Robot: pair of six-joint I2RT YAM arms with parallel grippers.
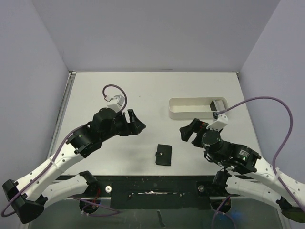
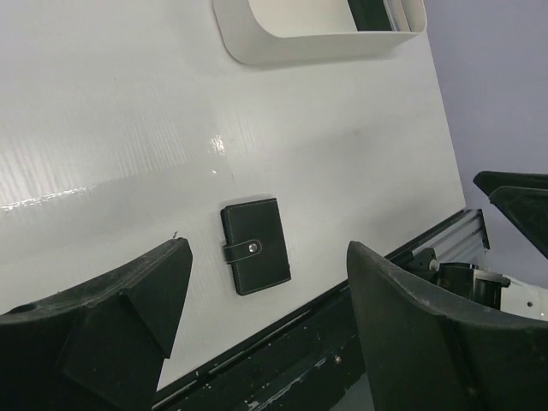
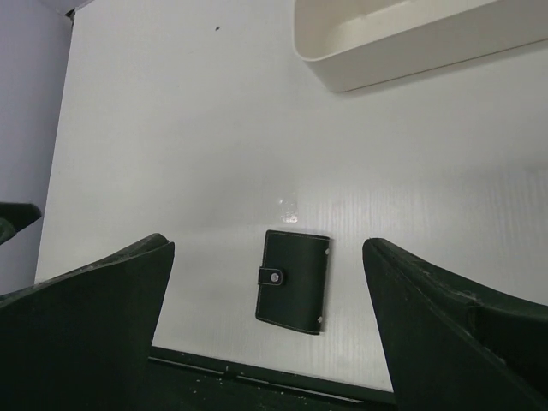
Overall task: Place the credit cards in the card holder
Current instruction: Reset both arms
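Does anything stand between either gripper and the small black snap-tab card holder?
Nothing visible does. The card holder lies shut, alone on the white table, in open view of the left gripper and right gripper; the long white tray sits farther back.

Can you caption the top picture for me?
Left gripper and right gripper, both open, flank the closed card holder; white tray beyond.

Top view overhead from behind, 2 wrist views share card holder

Closed black card holder lying flat on the white table close to its near edge, left gripper and right gripper hovering either side, jaws spread, long white tray far right
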